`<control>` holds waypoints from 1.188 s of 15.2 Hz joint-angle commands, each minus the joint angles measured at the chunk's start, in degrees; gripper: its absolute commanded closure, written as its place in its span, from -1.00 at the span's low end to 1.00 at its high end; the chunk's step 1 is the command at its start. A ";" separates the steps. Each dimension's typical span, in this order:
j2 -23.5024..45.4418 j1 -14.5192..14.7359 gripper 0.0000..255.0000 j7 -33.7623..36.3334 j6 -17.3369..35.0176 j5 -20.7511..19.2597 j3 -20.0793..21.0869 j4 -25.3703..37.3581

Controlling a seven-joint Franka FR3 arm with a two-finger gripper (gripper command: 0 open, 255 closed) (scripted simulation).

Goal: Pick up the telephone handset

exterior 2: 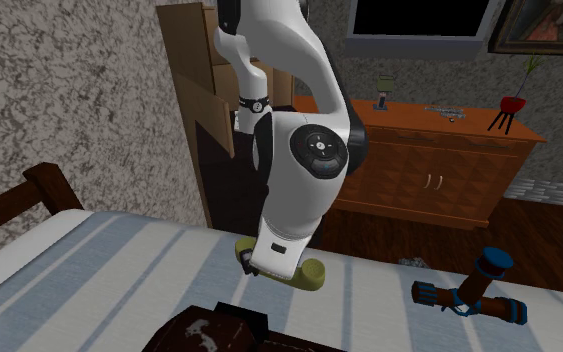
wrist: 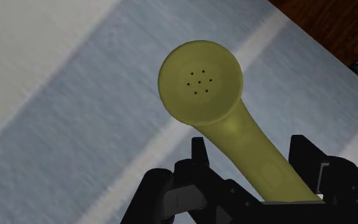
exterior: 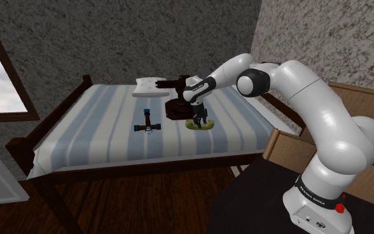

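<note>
Shoulder view, bed (exterior: 99,136): a wooden frame with a blue and white striped cover, taking up the middle of the room against a mottled grey wall.
Arm (exterior: 325,113): white, rising from the black stand (exterior: 258,206) at the shoulder view's lower right. It bends up and left over the bed, with the wrist pointing down at the cover.
Dresser (exterior 2: 439,170): brown wood, standing beyond the bed in the second exterior view, with small items on top.
White object (exterior: 149,87): lies flat at the far end of the bed, well apart from the hand.
Dark brown block (exterior: 177,108): sits on the cover just beside the hand, on the shoulder view's left of it. In the second exterior view it is at the bottom edge.
Handset (exterior: 200,124): olive-yellow, lying on the striped cover directly under the hand. Its round end (wrist: 199,79), dotted with small holes, reaches out past the fingertips.
Gripper (wrist: 250,143): lowered over the handset, with the handle running between its fingers (wrist: 199,153). They stand apart, a narrow gap shows on either side of the handle, and nothing is clasped.
Handset in the second exterior view (exterior 2: 311,273): one end shows on the cover beneath the white wrist.
Blue-and-brown piece (exterior: 147,125): small, on the cover, apart from the handset on the shoulder view's left.
</note>
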 commanded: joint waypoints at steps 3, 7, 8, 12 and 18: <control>0.12 0.02 1.00 0.03 0.00 0.01 0.02 0.12; -0.19 -0.01 1.00 0.00 0.30 -0.01 0.00 -0.48; -0.80 0.01 1.00 -0.04 -0.01 -0.02 -0.02 -0.78; -3.14 0.09 1.00 -0.23 -1.35 -0.06 -0.07 -1.76; -6.30 0.20 1.00 -0.53 -3.67 -0.11 -0.15 -2.59</control>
